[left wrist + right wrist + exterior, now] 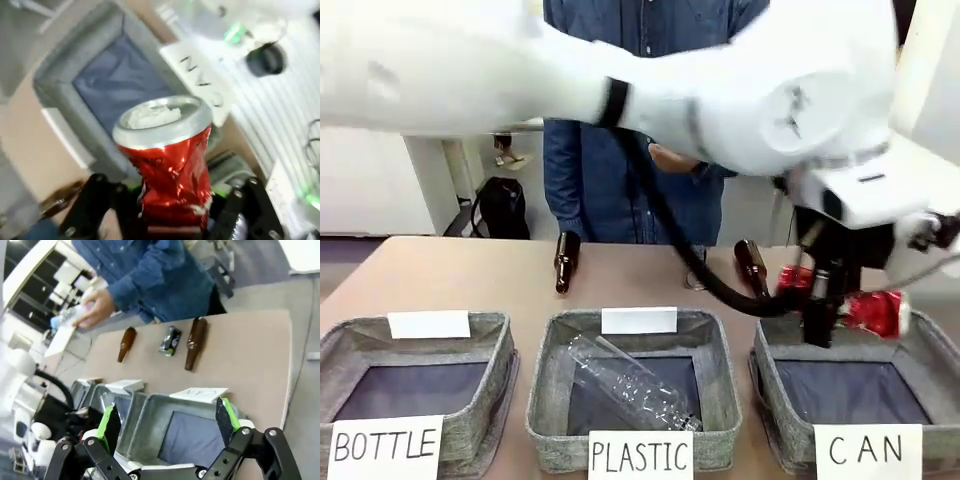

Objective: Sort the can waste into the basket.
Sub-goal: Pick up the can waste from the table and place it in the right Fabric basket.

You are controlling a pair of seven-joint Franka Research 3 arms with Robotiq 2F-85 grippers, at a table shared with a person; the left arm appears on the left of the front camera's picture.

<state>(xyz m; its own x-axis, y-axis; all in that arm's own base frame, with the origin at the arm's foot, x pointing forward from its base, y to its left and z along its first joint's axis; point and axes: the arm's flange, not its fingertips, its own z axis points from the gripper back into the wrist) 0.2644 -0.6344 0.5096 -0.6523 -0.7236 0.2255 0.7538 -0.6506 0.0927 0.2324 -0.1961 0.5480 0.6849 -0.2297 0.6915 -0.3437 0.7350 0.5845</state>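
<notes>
Red can (172, 170) tight in left gripper (175, 207), over CAN basket (57, 72); right gripper (166, 421) wide-open.

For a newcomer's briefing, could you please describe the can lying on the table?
Look at the far side of the table, near the person in the blue shirt. Two brown bottles lie there; the crushed can lies between them, short and silver with dark print, unlike its long brown neighbours.

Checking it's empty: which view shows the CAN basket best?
Front view: the CAN basket shows its bare dark floor and readable sign. Left wrist view blurs it behind the red can; right wrist view catches part.
</notes>
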